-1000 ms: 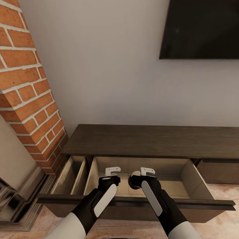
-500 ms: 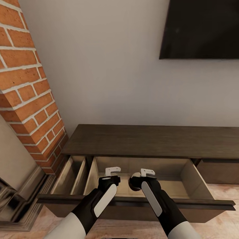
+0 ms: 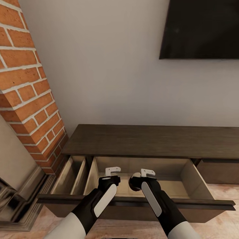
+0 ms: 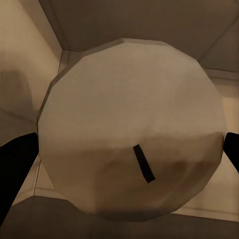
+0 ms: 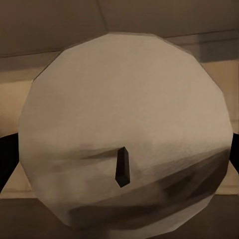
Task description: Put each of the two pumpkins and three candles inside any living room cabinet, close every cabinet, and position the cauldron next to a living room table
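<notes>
The cabinet (image 3: 149, 141) is seen with its drawer (image 3: 191, 179) pulled open beneath both pincers; its dark top is bare.

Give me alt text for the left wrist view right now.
A pale tan candle seen top-down, its dark wick visible, sits between the left gripper's dark fingers, above the pale wooden drawer interior.

Cabinet (image 3: 149, 141) against wall, brick column (image 3: 30, 93) at its left, screen (image 3: 199, 29) above right; drawer (image 3: 196, 181) pulled forward; left gripper (image 3: 112, 173) and right gripper (image 3: 146, 174) side by side over drawer interior
</notes>
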Robot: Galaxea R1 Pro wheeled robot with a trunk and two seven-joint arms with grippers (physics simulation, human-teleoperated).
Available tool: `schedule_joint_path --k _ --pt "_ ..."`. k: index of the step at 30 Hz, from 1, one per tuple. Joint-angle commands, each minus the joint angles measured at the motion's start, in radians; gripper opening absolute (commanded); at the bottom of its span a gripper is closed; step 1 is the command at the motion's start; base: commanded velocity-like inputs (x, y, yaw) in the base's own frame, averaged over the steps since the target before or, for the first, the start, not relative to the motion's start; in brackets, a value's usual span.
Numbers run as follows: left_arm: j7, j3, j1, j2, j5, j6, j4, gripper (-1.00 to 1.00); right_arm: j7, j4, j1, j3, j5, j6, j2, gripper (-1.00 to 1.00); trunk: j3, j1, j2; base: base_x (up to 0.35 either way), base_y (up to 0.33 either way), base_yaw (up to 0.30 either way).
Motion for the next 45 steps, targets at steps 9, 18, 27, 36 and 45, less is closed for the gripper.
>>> schedule_joint_path --k 9,18,27,36,45 --pt "0.007 -0.001 -0.001 0.0 0.005 0.003 -0.001 -1.0 -0.01 0.029 -0.001 0.002 -0.007 -0.033 0.001 -1.0 -0.001 0.0 0.0 0.0 0.0 0.0" --pt "0.007 -0.001 -0.001 0.0 0.005 0.003 -0.001 -1.0 -0.01 0.031 -0.001 0.003 -0.007 -0.042 0.001 1.0 -0.001 0.0 0.0 0.0 0.0 0.0" --pt "0.009 -0.001 -0.001 0.0 0.005 0.002 -0.001 1.0 -0.01 0.031 -0.001 0.005 -0.006 -0.045 0.001 1.0 -0.001 0.0 0.0 0.0 0.0 0.0" --pt "0.009 -0.001 -0.001 0.0 0.004 0.004 -0.002 1.0 -0.009 0.031 -0.001 0.005 -0.007 -0.043 0.001 1.0 0.007 -0.001 0.0 0.0 0.0 0.0" --pt "0.007 0.002 -0.001 0.0 0.01 0.014 -0.036 1.0 -0.008 0.029 -0.001 0.006 -0.009 -0.043 0.001 1.0 0.037 -0.025 0.041 0.0 0.0 0.0"
